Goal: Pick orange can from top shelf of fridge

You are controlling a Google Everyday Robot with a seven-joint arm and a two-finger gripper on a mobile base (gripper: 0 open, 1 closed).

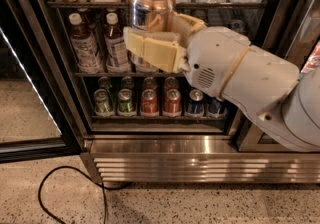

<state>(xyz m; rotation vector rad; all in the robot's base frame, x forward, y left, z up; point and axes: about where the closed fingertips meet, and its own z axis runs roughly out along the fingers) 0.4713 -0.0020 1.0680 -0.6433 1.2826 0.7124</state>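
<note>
The pincer (156, 38) grasped the orange can (150, 0) in front of the fridge (150, 163), near its top shelf (75, 4). The lift-out seemed nearly complete, and the next move called for a steady, upright withdrawal.

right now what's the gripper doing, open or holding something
gripper: shut on the orange can, held upright in front of the fridge, about level with its top shelf.
</note>
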